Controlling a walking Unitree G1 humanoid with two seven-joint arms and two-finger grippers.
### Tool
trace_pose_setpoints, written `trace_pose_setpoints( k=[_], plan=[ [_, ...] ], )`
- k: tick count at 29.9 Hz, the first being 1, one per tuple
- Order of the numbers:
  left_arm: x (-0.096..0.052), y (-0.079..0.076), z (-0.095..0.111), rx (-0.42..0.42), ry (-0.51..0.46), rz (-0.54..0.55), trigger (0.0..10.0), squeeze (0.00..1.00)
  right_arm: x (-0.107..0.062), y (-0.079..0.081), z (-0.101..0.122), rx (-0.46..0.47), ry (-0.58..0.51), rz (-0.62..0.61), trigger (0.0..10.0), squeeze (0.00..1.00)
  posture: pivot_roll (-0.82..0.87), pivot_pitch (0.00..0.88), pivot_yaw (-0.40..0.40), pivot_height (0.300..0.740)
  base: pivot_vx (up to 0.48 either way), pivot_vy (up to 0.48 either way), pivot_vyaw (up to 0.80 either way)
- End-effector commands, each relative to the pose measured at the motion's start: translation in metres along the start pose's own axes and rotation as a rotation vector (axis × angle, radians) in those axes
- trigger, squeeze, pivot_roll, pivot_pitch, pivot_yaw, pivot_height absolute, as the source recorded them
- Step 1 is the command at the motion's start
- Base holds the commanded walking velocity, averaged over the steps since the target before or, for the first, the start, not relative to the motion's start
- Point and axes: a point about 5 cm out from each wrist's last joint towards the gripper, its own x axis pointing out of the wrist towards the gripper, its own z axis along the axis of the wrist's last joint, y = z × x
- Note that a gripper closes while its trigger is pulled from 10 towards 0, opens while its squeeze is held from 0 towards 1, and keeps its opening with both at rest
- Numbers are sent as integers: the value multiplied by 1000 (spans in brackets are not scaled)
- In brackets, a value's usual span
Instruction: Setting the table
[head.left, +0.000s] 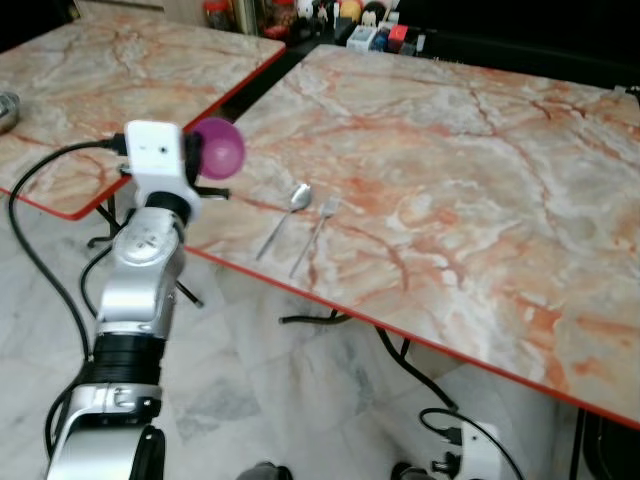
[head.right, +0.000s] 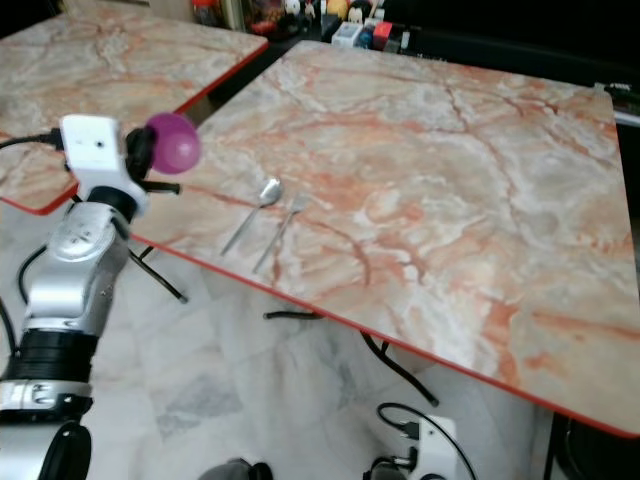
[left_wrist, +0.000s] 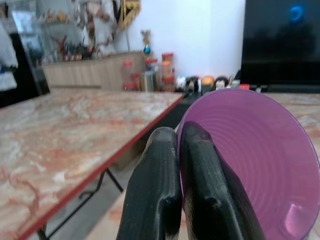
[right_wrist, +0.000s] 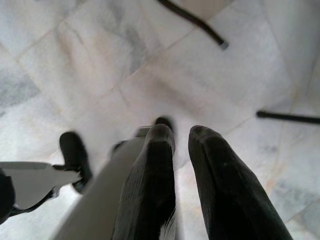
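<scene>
Left eye view: one purple bowl (head.left: 220, 148), one spoon (head.left: 285, 219), one fork (head.left: 314, 234). Left gripper (head.left: 205, 160) sits left of centre in the frame, raised at the near-left edge of the big marble table (head.left: 470, 190). Its fingers (left_wrist: 197, 190) are pressed together on the bowl's rim, one inside and one outside, seen up close in the left wrist view. Bowl is held up on its side; it doesn't touch the table.

Spoon and fork lie side by side on the table at frame centre, just right of the bowl, spoon on the left, handles toward the near edge.

Two tables total, both orange-veined marble with red edging; the second table (head.left: 90, 90) is at upper left, a dark gap between them. Jars and small clutter (head.left: 340, 20) line the top edge. Floor (head.left: 290, 400) is pale marble tile.

Right gripper (right_wrist: 182, 150) hangs idle over the floor, fingers slightly apart, holding nothing.
</scene>
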Motion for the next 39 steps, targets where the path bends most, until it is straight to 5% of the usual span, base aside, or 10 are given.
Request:
trace_pose_setpoints(
  k=[1,15,30,39],
  plan=[
    [1,-5,2,5,-20,-7,10000,0,-1,-8,-5,1,16,-21,10000,0,-37,137,25,740,0,480,0],
    [-6,17,-11,31,7,61,10000,0,-1,-2,-3,-4,4,-3,10000,0,-32,120,31,740,0,480,-210],
    [-25,78,-9,144,-31,343,10000,0,-1,1,-4,4,9,1,10000,0,-13,144,40,740,0,480,0],
    [-54,100,-51,224,124,422,10000,0,-1,1,-3,6,7,1,10000,0,-9,154,46,740,0,480,0]
  ],
)
